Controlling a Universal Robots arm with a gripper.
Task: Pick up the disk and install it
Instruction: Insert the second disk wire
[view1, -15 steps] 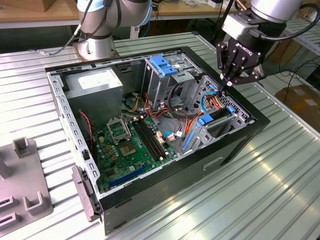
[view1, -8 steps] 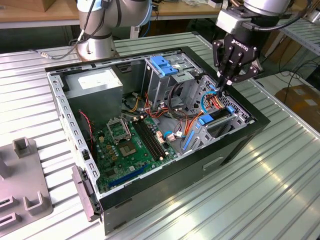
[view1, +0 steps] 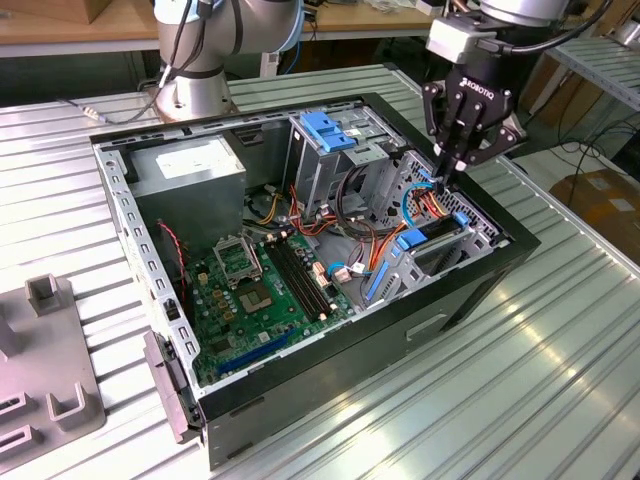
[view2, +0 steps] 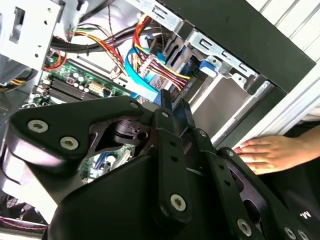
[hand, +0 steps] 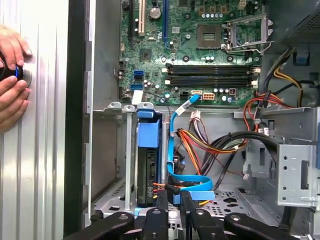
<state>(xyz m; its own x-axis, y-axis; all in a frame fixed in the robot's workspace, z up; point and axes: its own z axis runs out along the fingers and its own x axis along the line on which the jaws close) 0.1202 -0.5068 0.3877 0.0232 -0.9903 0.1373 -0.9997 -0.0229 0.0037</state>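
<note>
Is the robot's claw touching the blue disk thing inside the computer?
Cannot tell. In the first wrist view the gripper hangs right over the disk standing in its bay, but no view plainly shows contact or a gap.

A short line of white lettering (view1: 478, 90) stands on the body of the black metal gripper (view1: 446, 166) in the exterior view; print elsewhere is too small to read.

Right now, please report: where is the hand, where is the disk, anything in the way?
Hand low over drive bay. Disk standing in its bay slot, beside the hand. Blue cable and wire bundle crowd the hand.
</note>
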